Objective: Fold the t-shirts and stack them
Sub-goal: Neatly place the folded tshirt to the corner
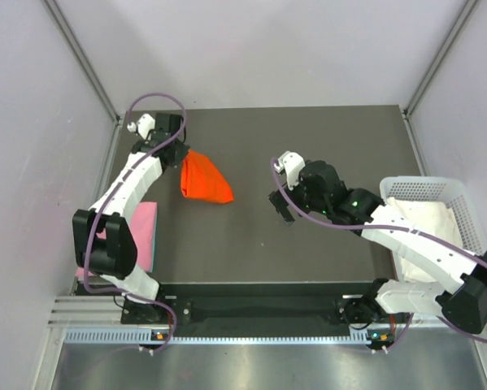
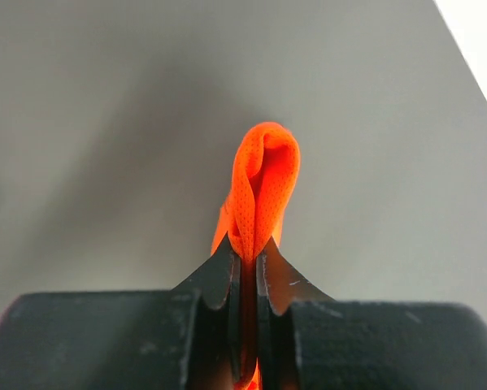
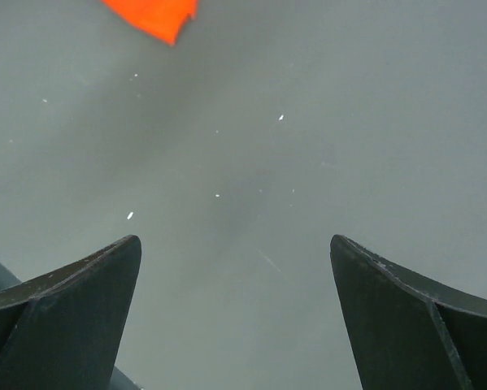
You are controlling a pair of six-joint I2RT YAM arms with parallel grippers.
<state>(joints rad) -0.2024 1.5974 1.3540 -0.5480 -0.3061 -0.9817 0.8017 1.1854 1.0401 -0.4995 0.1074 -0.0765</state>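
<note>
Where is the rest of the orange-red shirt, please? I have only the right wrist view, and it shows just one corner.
Observer: The orange-red t-shirt is bunched up at the far left of the table.
Operator: Is anything holding it?
Observer: Yes. The left gripper is shut on a fold of its fabric.
Operator: Thank you. Where are the other shirts?
Observer: A pale pink t-shirt lies flat at the table's near-left edge. The white t-shirt sits in a white basket on the right.
</note>
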